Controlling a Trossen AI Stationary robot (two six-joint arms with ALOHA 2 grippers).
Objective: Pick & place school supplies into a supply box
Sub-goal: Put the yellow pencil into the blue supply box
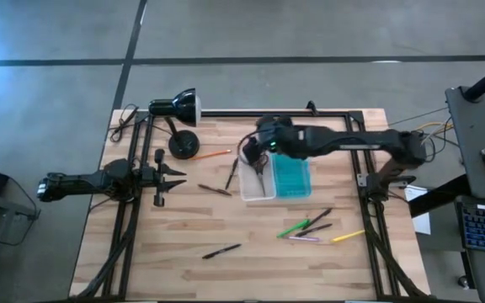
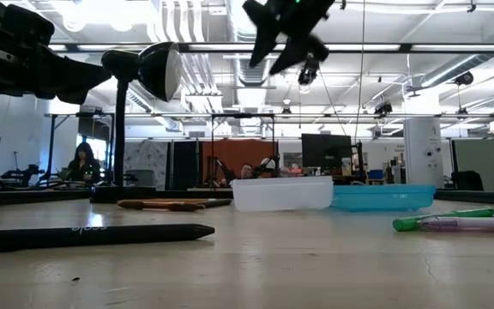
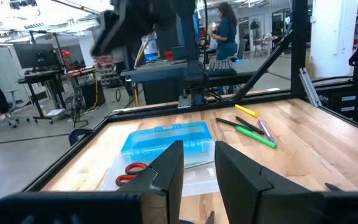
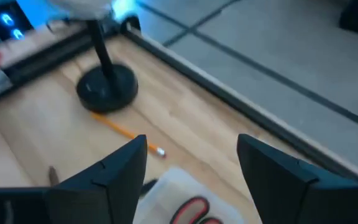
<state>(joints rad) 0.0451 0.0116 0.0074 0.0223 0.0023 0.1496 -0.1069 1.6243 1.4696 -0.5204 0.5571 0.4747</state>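
The supply box lies open mid-table, its clear half (image 1: 257, 187) beside its teal half (image 1: 293, 178). Red-handled scissors (image 4: 194, 208) lie inside the clear half, also seen in the left wrist view (image 3: 129, 174). My right gripper (image 1: 253, 156) hangs open and empty, raised above the clear half (image 2: 281, 193); the low view shows it high up (image 2: 286, 34). My left gripper (image 1: 173, 177) waits open near the table's left side, pointing at the box. Loose on the wood lie an orange pencil (image 1: 213, 155), a brown pen (image 1: 215, 190), black pens (image 1: 221, 251) and a green marker (image 1: 293, 227).
A black desk lamp stands at the far left, head (image 1: 175, 107) over base (image 1: 183, 145). Yellow (image 1: 348, 236), pink (image 1: 303, 238) and black (image 1: 318, 219) pens cluster near the box's right. A black frame rail (image 1: 251, 113) runs along the far edge. People sit in the room behind.
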